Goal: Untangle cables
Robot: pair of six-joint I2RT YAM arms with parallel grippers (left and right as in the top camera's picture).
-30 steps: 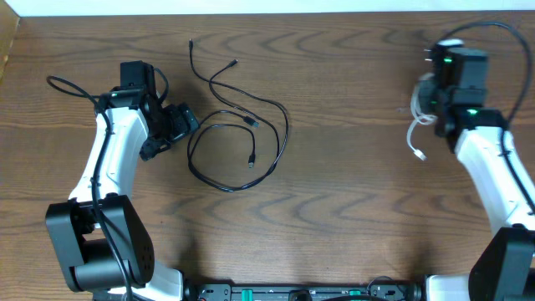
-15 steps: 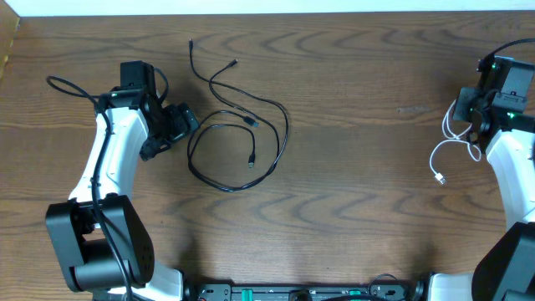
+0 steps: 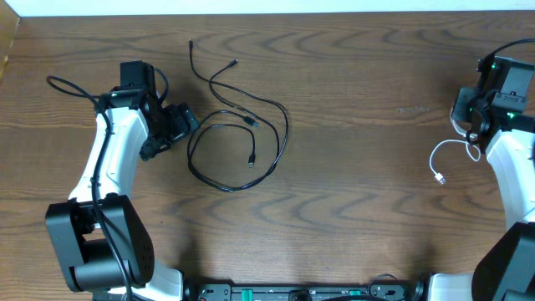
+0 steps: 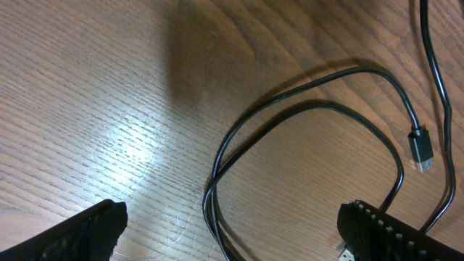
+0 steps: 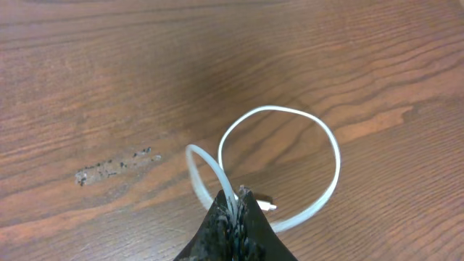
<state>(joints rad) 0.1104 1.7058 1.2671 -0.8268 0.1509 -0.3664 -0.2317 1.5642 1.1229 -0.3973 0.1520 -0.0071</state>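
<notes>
The white cable (image 5: 275, 109) is pinched in the closed right gripper (image 5: 235, 210) near the right edge of the table (image 3: 351, 209) (a loop shows below the fingers). 2 black cables (image 4: 312, 105) are seen looped just left of the table's middle, beside the wide-spread, empty left gripper (image 3: 171, 132).

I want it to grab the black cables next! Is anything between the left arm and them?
Nothing visible does. The open left end effector hovers right at the black cables, only table between. The white cable is far off, pinched in the right end effector.
</notes>
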